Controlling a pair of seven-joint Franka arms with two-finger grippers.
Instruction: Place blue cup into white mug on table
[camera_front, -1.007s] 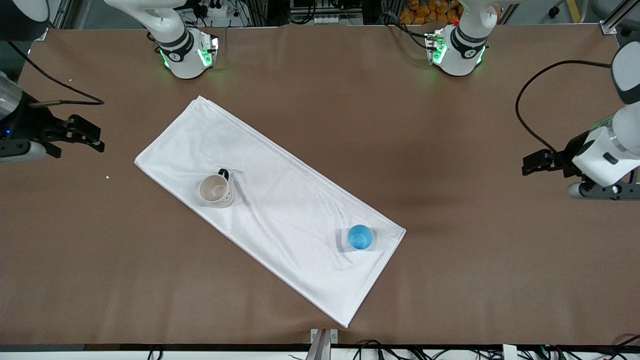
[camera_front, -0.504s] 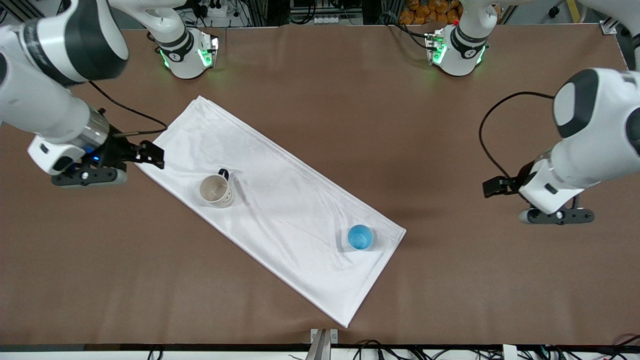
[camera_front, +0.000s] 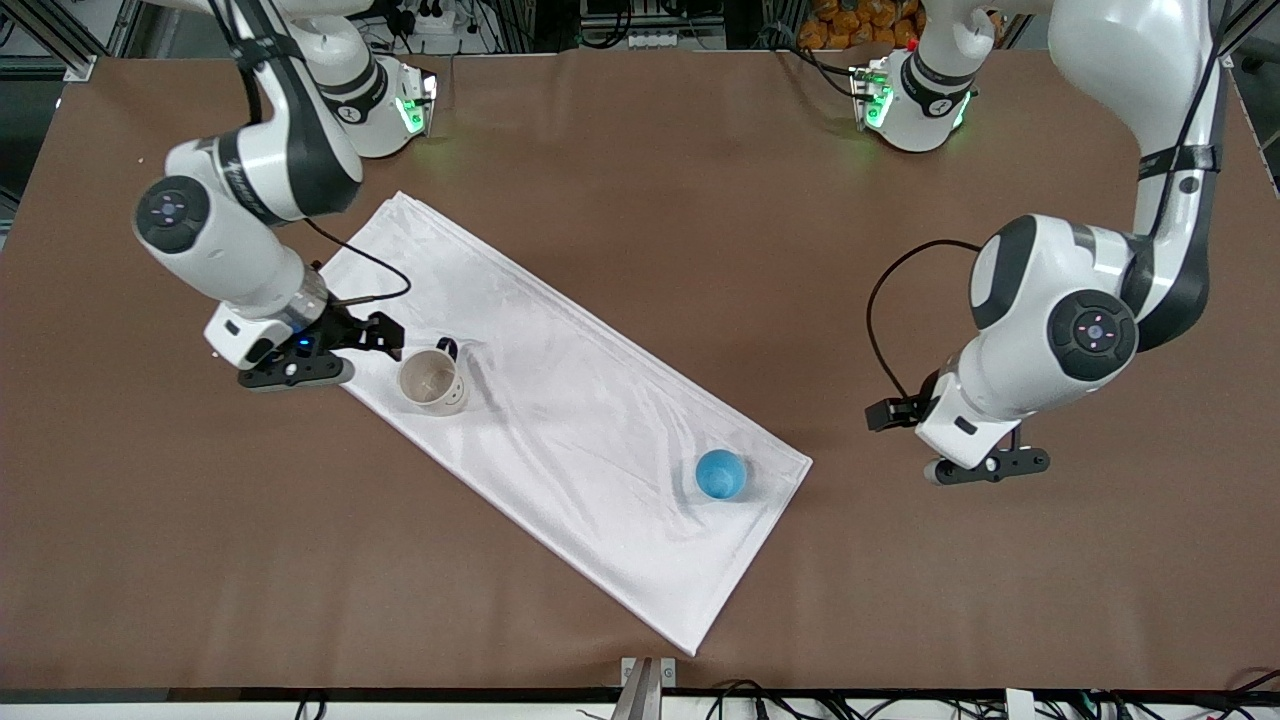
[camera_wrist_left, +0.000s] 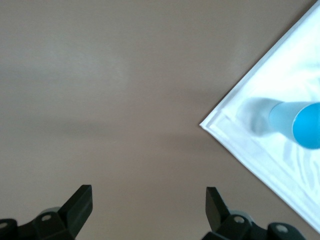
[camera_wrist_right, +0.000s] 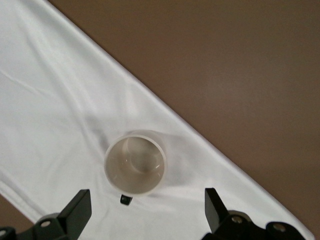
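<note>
Left claw (camera_front: 885, 414) hangs spread & empty over bare bench (camera_front: 960, 600), at 3 o'clock of blue cup (camera_front: 720, 474). Cup stands upright on white cloth (camera_front: 560, 400), near the cloth corner toward left arm's end. White mug (camera_front: 432, 381) sits upright on same cloth, at cup's 10 o'clock, well apart. Right claw (camera_front: 385, 334), spread, holds nothing, over cloth edge just beside mug.

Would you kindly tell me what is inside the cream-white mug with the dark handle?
The cream-white mug holds nothing: its beige-stained bottom shows bare. The bright-blue handleless cup stands apart on the white folded cloth.
</note>
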